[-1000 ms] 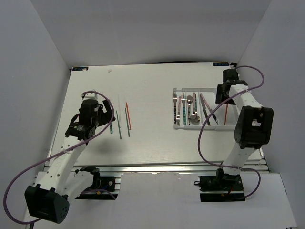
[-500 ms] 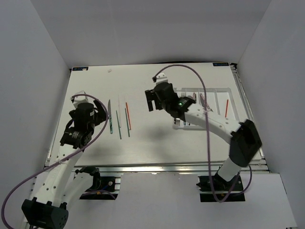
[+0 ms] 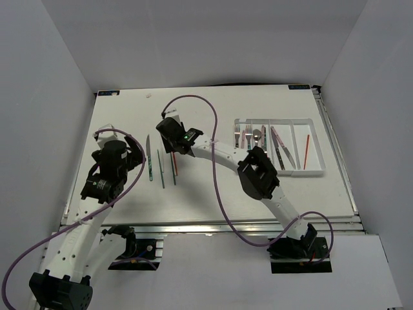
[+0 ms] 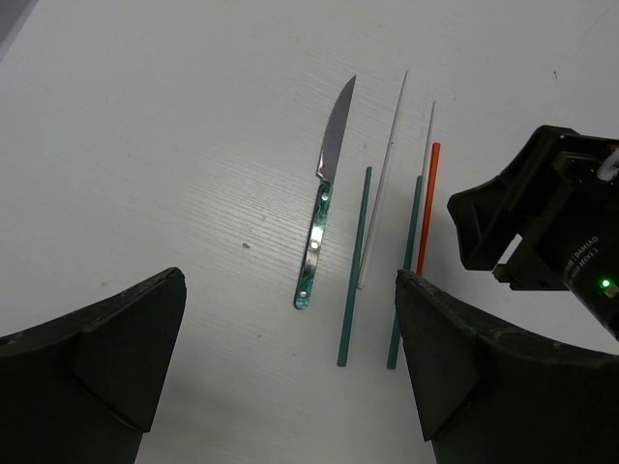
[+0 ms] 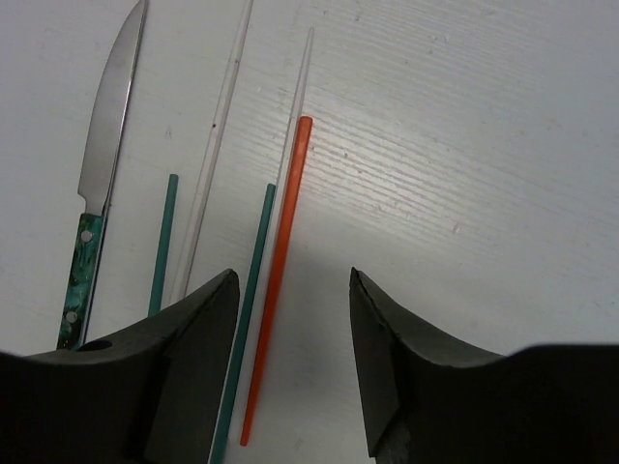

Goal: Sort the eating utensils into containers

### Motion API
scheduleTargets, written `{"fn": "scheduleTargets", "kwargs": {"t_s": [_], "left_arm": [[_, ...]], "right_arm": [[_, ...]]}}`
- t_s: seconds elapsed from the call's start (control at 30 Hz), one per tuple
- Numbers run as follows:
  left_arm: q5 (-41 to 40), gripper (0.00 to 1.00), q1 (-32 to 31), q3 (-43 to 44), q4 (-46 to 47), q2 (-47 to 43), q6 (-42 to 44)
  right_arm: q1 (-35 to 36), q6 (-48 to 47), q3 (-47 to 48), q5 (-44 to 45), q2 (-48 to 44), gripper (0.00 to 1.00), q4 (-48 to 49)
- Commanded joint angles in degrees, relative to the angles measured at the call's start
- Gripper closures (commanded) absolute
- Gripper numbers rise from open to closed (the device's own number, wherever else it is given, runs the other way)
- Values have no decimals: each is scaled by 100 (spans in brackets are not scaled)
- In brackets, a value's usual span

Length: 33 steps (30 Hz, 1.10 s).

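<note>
A teal-handled knife [image 3: 149,161], two green chopsticks [image 3: 161,169], a red chopstick [image 3: 174,161] and pale white sticks lie side by side on the table, left of centre. My right gripper [image 3: 169,137] hovers open over them; in the right wrist view the red chopstick [image 5: 278,280] lies between its fingers [image 5: 292,275], with a green chopstick [image 5: 247,309] just to its left. My left gripper [image 3: 129,155] is open and empty, left of the knife [image 4: 319,227]. The white tray [image 3: 277,171] holds forks, spoons, knives and one red chopstick [image 3: 306,147].
The right arm stretches across the table middle from the tray side, and its cable loops over the far centre. In the left wrist view, the right gripper's black body [image 4: 542,222] sits just right of the chopsticks. The enclosure's white walls stand on three sides.
The right arm has swung from the tray at the far right across to the loose chopsticks on the left. The left gripper has shifted slightly and stays open.
</note>
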Motion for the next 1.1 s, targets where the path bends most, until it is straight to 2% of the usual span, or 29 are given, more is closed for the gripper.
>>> {"fn": "scheduleTargets", "kwargs": {"t_s": [0.0,0.23,0.37,1.07], "left_arm": [[45,2,-17,-8,11,-30,21],[142,2,-26,-25,38,-38,39],[150,2,-35,-25,38,-47,48],[185,2,-79,-25,38,23,57]], "right_arm": [[-99,48,555,-9,186,45,-155],[-107,-92,688,219,547,51,91],[-125,-128,776,35,723,54,135],[-160,-101,644,-396,1092,57,188]]}}
